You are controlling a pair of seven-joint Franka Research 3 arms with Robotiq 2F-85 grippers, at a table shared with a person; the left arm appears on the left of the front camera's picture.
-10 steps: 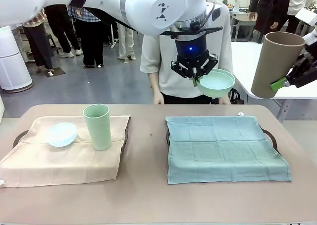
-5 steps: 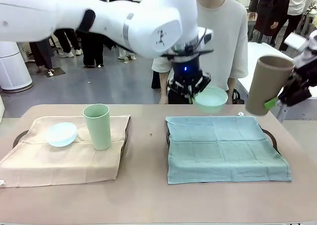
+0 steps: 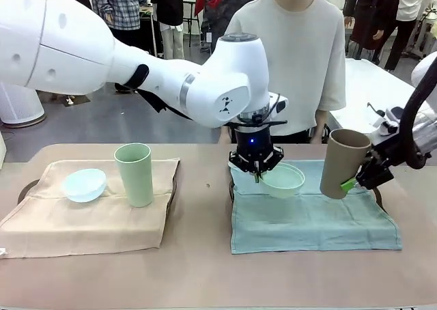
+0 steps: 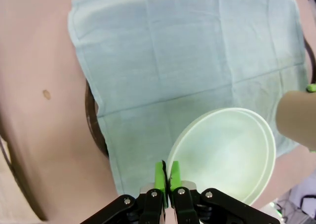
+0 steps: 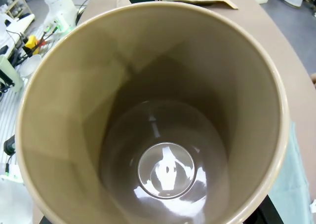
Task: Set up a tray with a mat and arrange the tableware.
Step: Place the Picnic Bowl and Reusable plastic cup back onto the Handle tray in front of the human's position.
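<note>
My left gripper (image 3: pixel 257 171) is shut on the rim of the mint green bowl (image 3: pixel 284 181), which hangs tilted just over the far left part of the teal mat (image 3: pixel 311 214). In the left wrist view its green pads (image 4: pixel 159 175) pinch the rim of the bowl (image 4: pixel 227 155) above the mat (image 4: pixel 182 61). At the right, my right gripper (image 3: pixel 352 182) is shut on the tan-brown cup (image 3: pixel 342 162), held tilted over the mat's right side. The right wrist view looks straight into the cup (image 5: pixel 158 115). The pale blue bowl (image 3: pixel 85 185) and light green cup (image 3: pixel 134 173) stand on the beige mat (image 3: pixel 89 218).
The teal mat covers a dark tray whose rim (image 3: pixel 377 192) peeks out, also seen as the tray rim (image 4: pixel 91 115) in the left wrist view. A second tray's rim (image 3: pixel 26 189) shows under the beige mat. A person (image 3: pixel 300 57) stands at the far edge.
Both arms have come down. The left gripper lowered the mint bowl to just over the teal mat. The right gripper brought the tan cup down and leftward over the mat.
</note>
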